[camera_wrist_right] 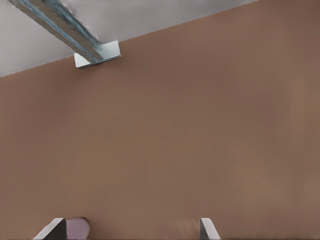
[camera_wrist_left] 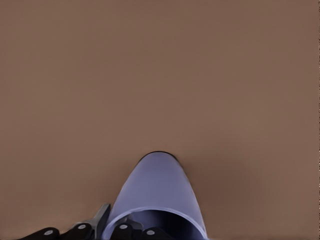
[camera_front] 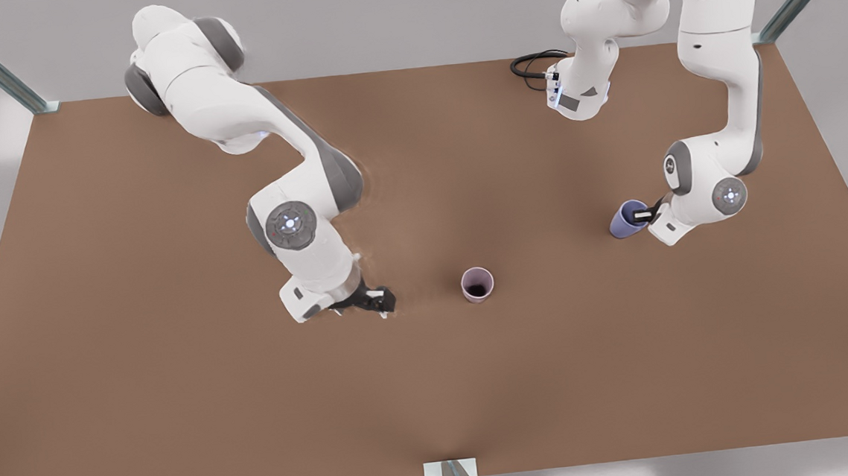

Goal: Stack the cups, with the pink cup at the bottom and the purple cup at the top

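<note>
The purple cup point(camera_front: 626, 220) leans tilted at the front view's right, and my left gripper point(camera_front: 647, 214) is shut on its rim. In the left wrist view one finger point(camera_wrist_left: 101, 218) lies outside the purple cup's point(camera_wrist_left: 160, 185) wall and the other reaches into its mouth. The pink cup point(camera_front: 477, 284) stands upright near the table's middle, mouth up. My right gripper point(camera_front: 378, 299) hovers low at the front view's left, open, a short way from the pink cup. In the right wrist view its fingers point(camera_wrist_right: 56, 228) are wide apart, and the pink cup point(camera_wrist_right: 77, 228) peeks in beside one.
The brown table point(camera_front: 182, 404) carries only the two cups. A metal bracket point(camera_front: 449, 470) sits at the near edge, also seen as the bracket point(camera_wrist_right: 97, 52) in the right wrist view. A black cable point(camera_front: 531, 66) loops at the far edge.
</note>
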